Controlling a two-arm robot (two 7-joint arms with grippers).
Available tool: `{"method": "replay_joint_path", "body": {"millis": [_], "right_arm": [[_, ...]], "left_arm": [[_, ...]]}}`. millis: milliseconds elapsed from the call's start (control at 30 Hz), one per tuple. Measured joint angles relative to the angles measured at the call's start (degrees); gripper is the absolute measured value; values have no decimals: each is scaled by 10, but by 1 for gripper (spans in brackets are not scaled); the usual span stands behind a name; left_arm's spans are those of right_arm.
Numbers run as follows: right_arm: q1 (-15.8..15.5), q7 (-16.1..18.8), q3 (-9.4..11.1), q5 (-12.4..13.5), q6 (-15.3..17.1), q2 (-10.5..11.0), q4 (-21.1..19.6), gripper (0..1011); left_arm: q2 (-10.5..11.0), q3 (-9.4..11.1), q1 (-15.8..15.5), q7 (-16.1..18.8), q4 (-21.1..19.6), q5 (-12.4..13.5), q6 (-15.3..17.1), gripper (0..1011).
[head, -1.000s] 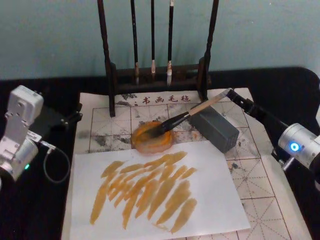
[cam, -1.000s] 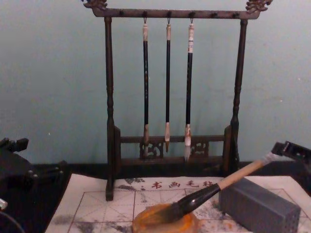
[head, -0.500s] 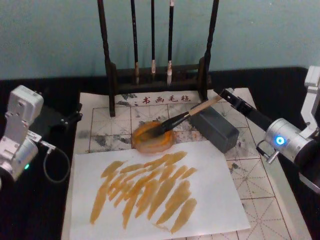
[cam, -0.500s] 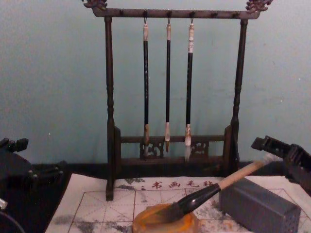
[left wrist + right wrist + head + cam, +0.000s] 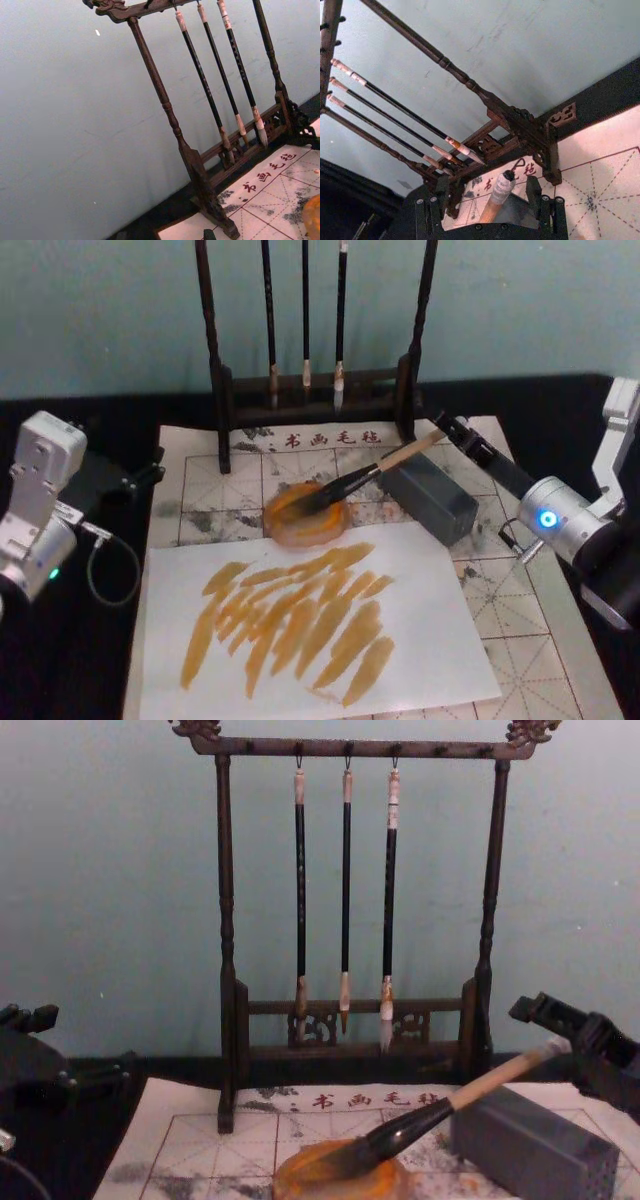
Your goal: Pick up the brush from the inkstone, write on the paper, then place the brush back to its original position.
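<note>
Right claw [image 5: 445, 428] apart, astride end of brush [image 5: 350, 480] resting on inkstone [image 5: 300, 528]. Pickup likely; next: clamp handle. Left claw [image 5: 130, 478] parked.

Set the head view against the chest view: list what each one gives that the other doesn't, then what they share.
Head view: the white sheet covered in orange strokes, lying on the paper in front of the inkstone. Chest view: the rack's top bar, where the three thin brushes hang by their ends. Shared: the brush with bristles in the inkstone and handle leaning over the grey block, the open right gripper straddling its end cap, and the left gripper parked at left.
</note>
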Motion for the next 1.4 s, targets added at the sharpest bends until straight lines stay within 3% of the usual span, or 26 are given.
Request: {"method": "replay_joint_path", "body": {"millis": [633, 1400], "right_arm": [[8, -17, 0, 56, -5, -11, 24, 1002], [7, -16, 0, 53, -4, -11, 23, 1002]], "left_arm": [[0, 0, 0, 0, 0, 0, 0, 1001], [0, 0, 0, 0, 0, 0, 0, 1001]]}}
